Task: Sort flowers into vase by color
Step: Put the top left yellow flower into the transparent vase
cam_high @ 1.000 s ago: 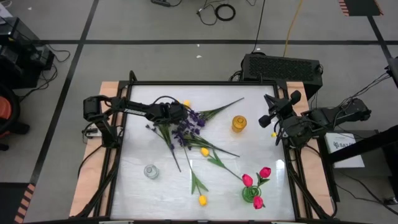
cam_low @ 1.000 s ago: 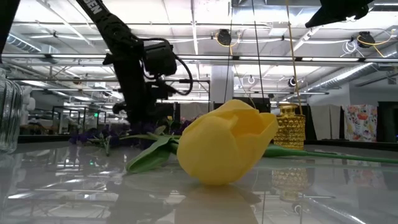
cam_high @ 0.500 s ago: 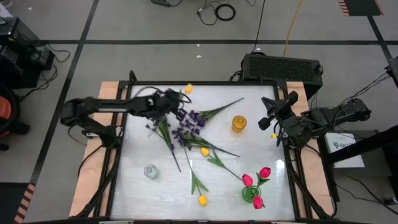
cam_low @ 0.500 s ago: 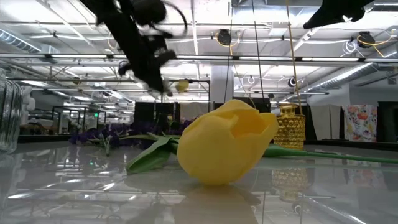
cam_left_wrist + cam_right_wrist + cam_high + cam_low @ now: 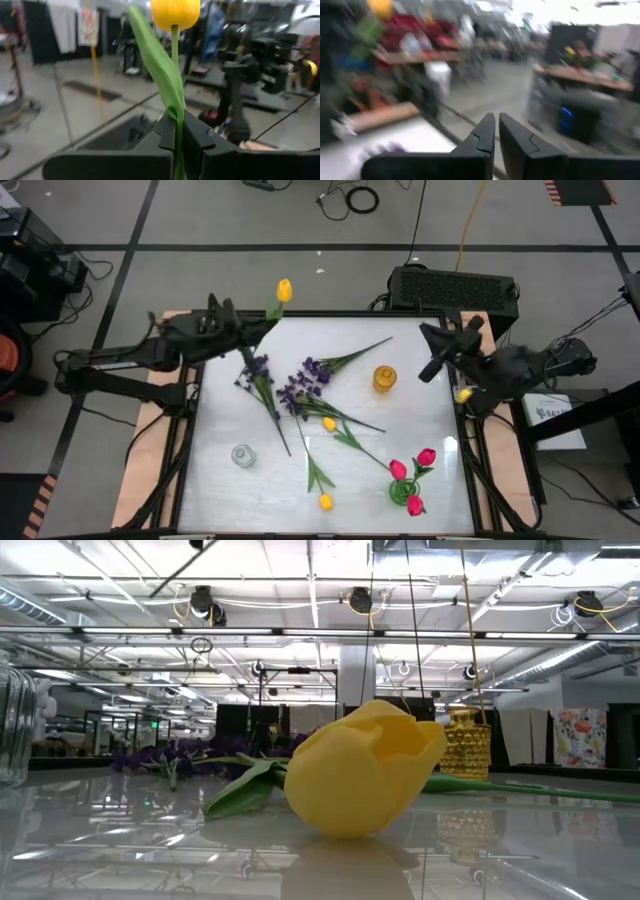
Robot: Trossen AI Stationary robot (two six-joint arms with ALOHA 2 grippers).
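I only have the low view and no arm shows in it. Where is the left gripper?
Observer: The left gripper is raised at the table's far left corner, shut on the stem of a held yellow tulip.
Operator: And the right one?
Observer: The right gripper hangs near the table's far right edge, fingers together, holding nothing.
Operator: Is any vase filled?
Observer: Three pink tulips stand in the green vase at the near right corner.
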